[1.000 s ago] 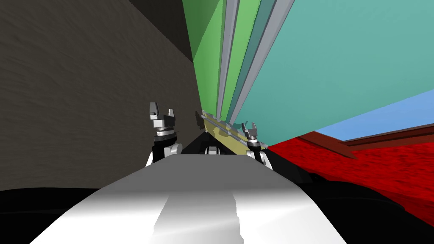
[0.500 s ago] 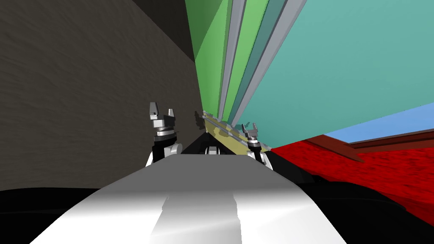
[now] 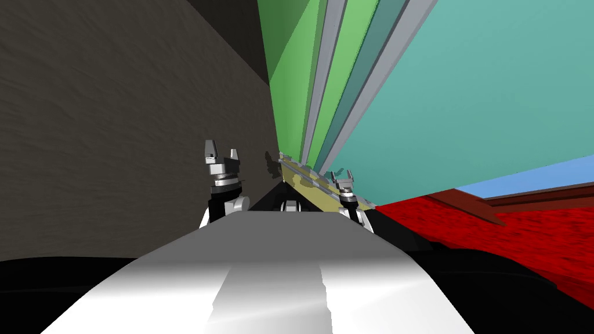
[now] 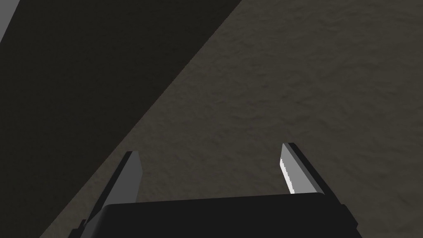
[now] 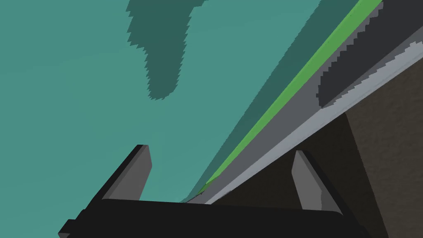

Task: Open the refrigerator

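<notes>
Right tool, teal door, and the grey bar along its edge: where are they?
right tool [image 3: 341, 173]: head view, midway between fingertips.
teal door [image 3: 464, 87]: head view, middle of its face.
grey bar [image 3: 371, 87]: head view, halfway along it.

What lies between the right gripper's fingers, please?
In the right wrist view, a long grey bar beside the teal door passes between the open fingers of the right gripper.
</notes>
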{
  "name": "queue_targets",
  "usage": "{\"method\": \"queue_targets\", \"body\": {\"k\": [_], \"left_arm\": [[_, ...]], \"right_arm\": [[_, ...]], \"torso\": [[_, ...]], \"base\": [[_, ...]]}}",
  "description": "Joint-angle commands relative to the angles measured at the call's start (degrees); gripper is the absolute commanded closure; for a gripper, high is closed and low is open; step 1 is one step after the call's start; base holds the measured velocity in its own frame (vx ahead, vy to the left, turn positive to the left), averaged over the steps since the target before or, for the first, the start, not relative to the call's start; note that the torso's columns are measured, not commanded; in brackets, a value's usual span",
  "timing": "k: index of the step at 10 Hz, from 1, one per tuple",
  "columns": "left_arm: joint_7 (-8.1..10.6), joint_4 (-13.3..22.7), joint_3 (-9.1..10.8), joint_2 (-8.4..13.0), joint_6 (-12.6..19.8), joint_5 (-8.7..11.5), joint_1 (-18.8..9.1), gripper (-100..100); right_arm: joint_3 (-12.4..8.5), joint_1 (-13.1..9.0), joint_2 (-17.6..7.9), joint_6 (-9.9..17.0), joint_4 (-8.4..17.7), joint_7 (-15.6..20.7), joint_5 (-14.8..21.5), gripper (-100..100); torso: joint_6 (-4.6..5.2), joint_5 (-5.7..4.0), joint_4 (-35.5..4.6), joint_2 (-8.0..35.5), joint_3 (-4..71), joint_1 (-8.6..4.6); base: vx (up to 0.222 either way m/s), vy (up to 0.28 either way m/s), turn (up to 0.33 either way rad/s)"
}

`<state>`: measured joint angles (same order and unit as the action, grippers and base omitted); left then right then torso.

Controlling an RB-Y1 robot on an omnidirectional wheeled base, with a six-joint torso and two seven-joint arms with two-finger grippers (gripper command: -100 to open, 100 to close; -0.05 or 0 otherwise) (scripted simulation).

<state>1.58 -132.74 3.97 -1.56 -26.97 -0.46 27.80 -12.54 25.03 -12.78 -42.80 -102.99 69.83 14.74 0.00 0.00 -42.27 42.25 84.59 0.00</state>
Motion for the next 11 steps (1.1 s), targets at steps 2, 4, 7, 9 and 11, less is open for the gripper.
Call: {"method": "queue_targets", "body": {"k": [2, 4, 7, 9, 11], "left_arm": [[0.0, 0.0, 0.0, 0.0, 0.0, 0.0, 0.0, 0], [0.0, 0.0, 0.0, 0.0, 0.0, 0.0, 0.0, 0], [0.0, 0.0, 0.0, 0.0, 0.0, 0.0, 0.0, 0], [0.0, 0.0, 0.0, 0.0, 0.0, 0.0, 0.0, 0], [0.0, 0.0, 0.0, 0.0, 0.0, 0.0, 0.0, 0]], "right_arm": [[-1.0, -0.7, -0.1, -1.0, 2.5, 6.2, 0.6, -100], [-1.7, -1.0, -0.1, -1.7, 4.2, 9.1, 0.9, -100], [-2.3, -1.4, 0.0, -2.4, 5.9, 13.8, 1.3, -100], [-3.0, -1.7, 0.2, -3.0, 7.5, 16.9, 1.6, -100], [-3.5, -2.1, 0.5, -3.7, 9.1, 19.6, 1.9, -100]], "torso": [[0.0, 0.01, 0.0, 0.0, 0.0, 0.05], [0.0, -0.03, 0.0, 0.1, 0.0, -0.1], [-0.06, -0.01, 0.0, -0.1, 0.1, 0.03], [-0.17, -0.09, 0.2, -0.4, 0.2, -0.05], [-0.27, -0.16, 0.3, -0.5, 0.3, -0.08]], "base": [[0.035, 0.051, 0.005], [0.023, 0.022, 0.004], [0.037, 0.038, -0.008], [0.018, 0.03, 0.0], [0.009, 0.018, -0.001]]}}
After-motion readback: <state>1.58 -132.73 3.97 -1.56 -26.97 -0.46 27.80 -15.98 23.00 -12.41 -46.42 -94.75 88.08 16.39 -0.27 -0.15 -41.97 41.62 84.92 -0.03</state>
